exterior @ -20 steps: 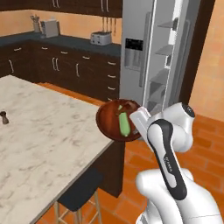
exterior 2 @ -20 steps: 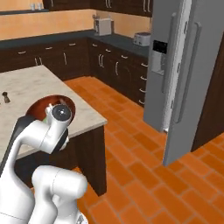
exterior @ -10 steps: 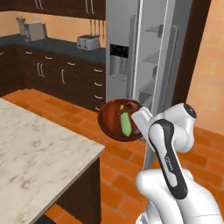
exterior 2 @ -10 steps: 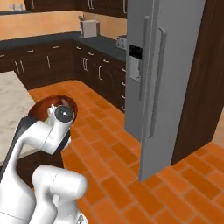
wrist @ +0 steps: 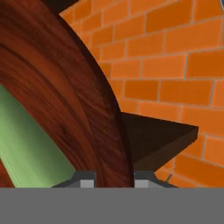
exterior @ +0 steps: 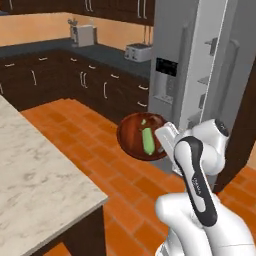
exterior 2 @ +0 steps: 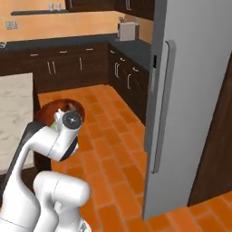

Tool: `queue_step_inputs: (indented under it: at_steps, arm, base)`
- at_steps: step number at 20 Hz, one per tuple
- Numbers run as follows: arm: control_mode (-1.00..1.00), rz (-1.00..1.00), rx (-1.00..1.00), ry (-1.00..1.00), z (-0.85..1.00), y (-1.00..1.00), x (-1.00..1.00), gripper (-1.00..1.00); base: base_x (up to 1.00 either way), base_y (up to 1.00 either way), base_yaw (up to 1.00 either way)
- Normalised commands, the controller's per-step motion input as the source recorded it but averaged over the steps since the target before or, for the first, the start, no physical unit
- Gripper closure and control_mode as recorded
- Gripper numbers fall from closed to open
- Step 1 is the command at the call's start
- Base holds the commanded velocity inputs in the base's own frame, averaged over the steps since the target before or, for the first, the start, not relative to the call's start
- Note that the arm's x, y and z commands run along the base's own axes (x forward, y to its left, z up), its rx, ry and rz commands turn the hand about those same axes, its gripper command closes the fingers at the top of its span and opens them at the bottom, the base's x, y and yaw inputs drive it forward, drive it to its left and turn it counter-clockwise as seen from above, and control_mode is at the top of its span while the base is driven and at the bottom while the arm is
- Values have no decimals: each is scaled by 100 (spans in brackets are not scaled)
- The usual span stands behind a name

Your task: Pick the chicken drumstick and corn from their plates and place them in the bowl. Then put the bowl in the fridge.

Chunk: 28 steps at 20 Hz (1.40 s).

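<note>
carrying the bowl [exterior: 142, 136] toward the fridge [exterior: 200, 75] — pincer [wrist: 113, 177] clamped on its rim, corn [exterior: 148, 140] inside, held above the floor — next likely calls for reaching a shelf.

A marble-topped island [exterior: 35, 170] stands at my left, over an orange brick-pattern floor [exterior 2: 118, 154]. Along the far wall I note dark cabinets [exterior: 75, 82] under a dark counter, bearing a toaster [exterior: 138, 52] and a grey appliance [exterior: 84, 35].
</note>
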Motion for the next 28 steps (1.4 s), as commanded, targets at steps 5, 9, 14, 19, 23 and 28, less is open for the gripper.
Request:
queue_step_inputs:
  at_steps: [5,9,14,19,23,28]
  arm:
    - [100,0,0,0,0,0,0,100]
    - [100,0,0,0,0,0,0,100]
    - [100,0,0,0,0,0,0,100]
    - [100,0,0,0,0,0,0,100]
    - [100,0,0,0,0,0,0,100]
    - [100,0,0,0,0,0,0,100]
  base:
    - [89,-48,55]
    - [86,-44,15]
    - [100,6,0]
    - [100,6,0]
    - [100,0,0]
    - [100,-2,-5]
